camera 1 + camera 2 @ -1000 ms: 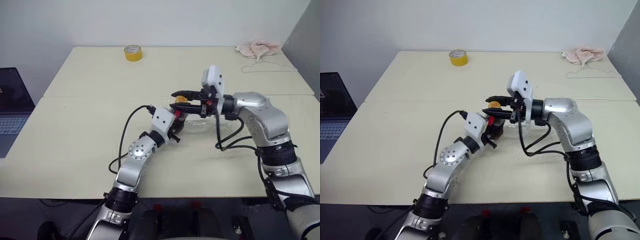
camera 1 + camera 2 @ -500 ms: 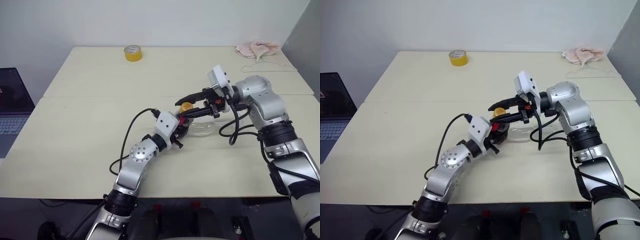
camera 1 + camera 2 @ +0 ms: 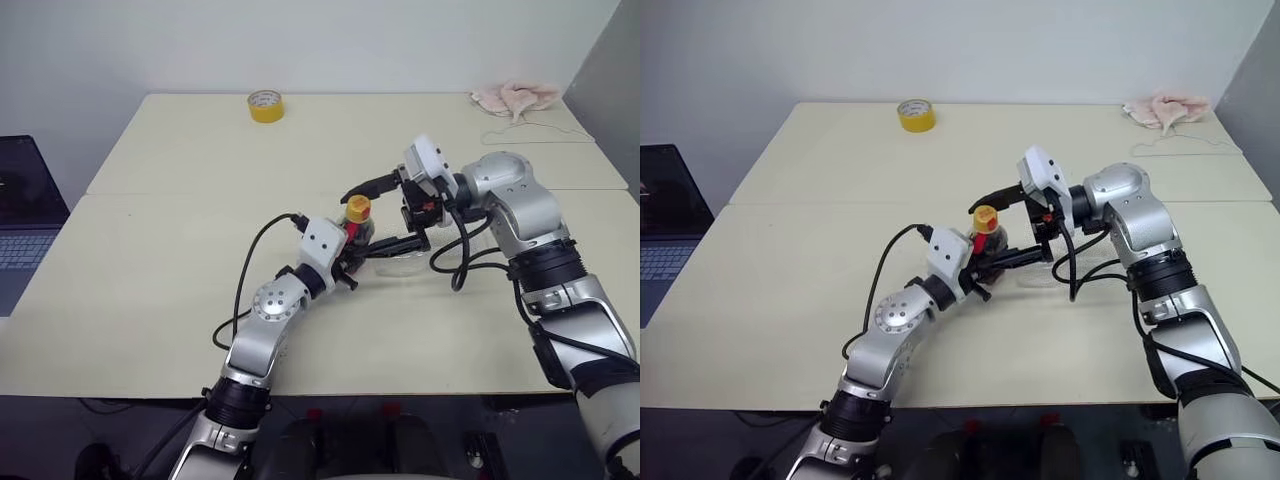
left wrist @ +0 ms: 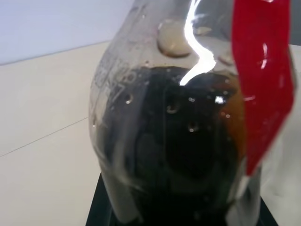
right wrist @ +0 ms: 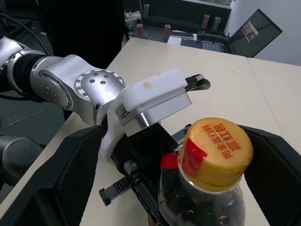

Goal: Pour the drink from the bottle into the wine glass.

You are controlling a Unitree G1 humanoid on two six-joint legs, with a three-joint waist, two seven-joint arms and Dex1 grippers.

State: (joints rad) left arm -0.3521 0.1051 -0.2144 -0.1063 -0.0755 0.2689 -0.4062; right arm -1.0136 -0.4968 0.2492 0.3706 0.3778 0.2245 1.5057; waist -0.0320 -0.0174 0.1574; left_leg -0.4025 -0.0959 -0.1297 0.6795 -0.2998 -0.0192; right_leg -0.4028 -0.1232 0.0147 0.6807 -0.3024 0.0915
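1. The table [image 3: 180,300] is a wide, pale cream surface with a seam running across it.
2. A dark laptop [image 3: 25,215] sits off the table's left edge, and a pink cloth [image 3: 515,97] lies at the far right corner.
3. The left gripper [image 3: 985,262] is closed around the lower body of the bottle [image 3: 986,238] and holds it upright near the table's centre.
4. The right gripper [image 3: 390,212] reaches in from the right with its fingers [image 5: 51,183] spread wide, one on each side of the cap and neck, touching neither.
5. The bottle is small, clear plastic with a rounded body and a narrow neck; a red label strip [image 4: 261,80] runs down its side.
6. The wine glass [image 3: 405,262] is a faint clear shape on the table just right of the bottle, under the right gripper; I cannot tell how it stands.
7. The drink [image 4: 188,155] is almost black and fills the lower part of the bottle, with droplets clinging to the clear wall above it.
8. A yellow tape roll [image 3: 265,105] rests at the far edge of the table, well apart from the bottle.
9. The cap [image 5: 217,150] is yellow with red printing on top, screwed on.
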